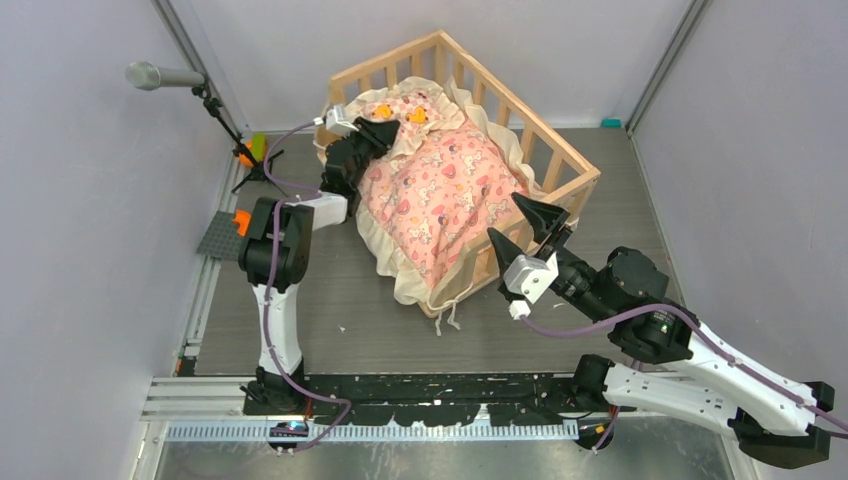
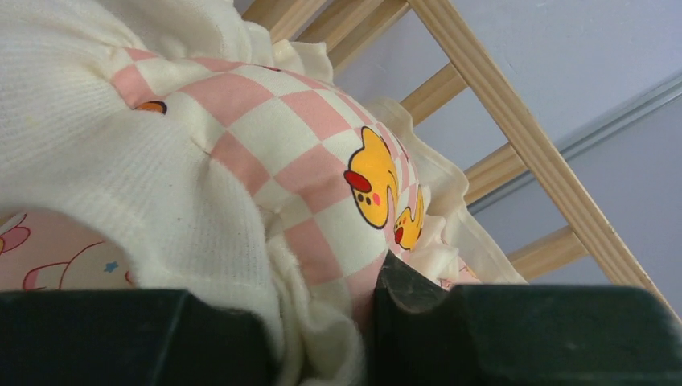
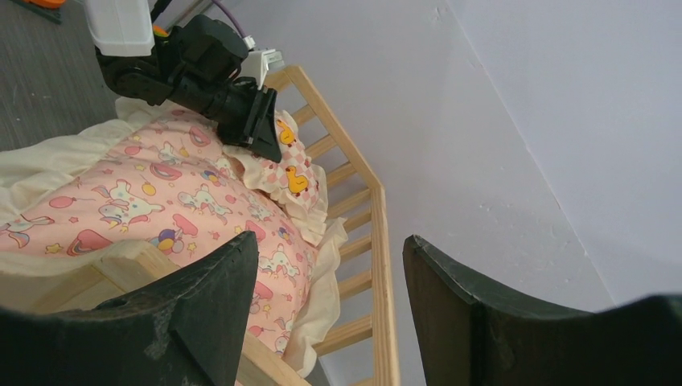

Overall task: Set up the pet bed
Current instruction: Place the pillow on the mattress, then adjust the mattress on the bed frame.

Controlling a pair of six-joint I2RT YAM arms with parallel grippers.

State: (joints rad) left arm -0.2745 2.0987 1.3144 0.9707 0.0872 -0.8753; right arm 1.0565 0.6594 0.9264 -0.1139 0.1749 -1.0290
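The pet bed (image 1: 560,150), a pale wooden slatted frame, stands at the back of the table. A pink printed cushion (image 1: 445,190) with a cream frill lies in it and spills over the near-left side. A small chequered duck pillow (image 1: 405,110) rests at the far end. My left gripper (image 1: 385,128) is at that pillow, and in the left wrist view the pillow's cream frill (image 2: 322,338) is bunched between its narrowly parted jaws. My right gripper (image 1: 522,225) hangs open at the bed's near right corner, holding nothing, with the rail (image 3: 382,241) seen between its fingers.
A microphone (image 1: 160,76) on a tripod stands at the far left, with an orange and green object (image 1: 250,150) by it. A grey plate (image 1: 222,238) carrying an orange block lies at the table's left edge. Grey walls close in behind and on both sides.
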